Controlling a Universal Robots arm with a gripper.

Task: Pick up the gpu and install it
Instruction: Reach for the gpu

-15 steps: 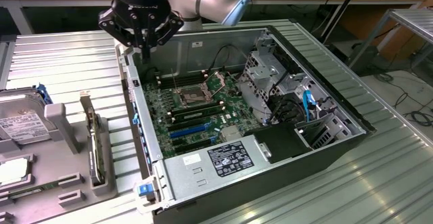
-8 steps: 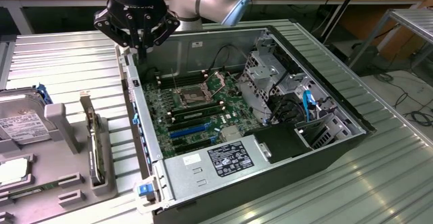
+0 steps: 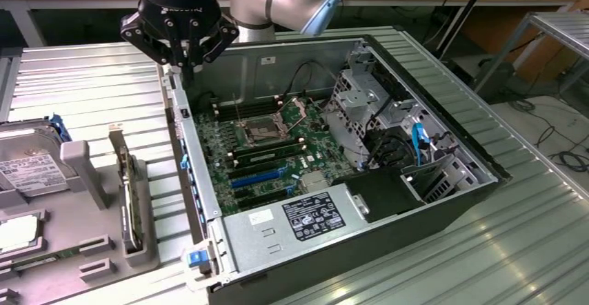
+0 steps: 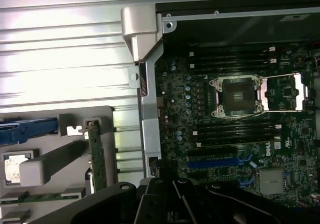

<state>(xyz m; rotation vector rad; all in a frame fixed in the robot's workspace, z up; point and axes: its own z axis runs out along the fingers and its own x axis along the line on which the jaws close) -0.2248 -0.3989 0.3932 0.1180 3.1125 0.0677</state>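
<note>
The gpu stands on its long edge in a grey holder on the exterior view's left, its silver bracket at the far end; in the wrist view the gpu shows edge-on as a thin green board. My gripper hangs shut with nothing in it over the far left corner of the open computer case, beyond the gpu and well apart from it. Inside the case lies the motherboard with blue card slots, and those blue slots also appear in the wrist view.
A silver hard drive with a white label sits in the same holder, and a thin memory stick lies beside it. The case's raised left wall stands between holder and motherboard. Drive cages and cables fill the case's right side.
</note>
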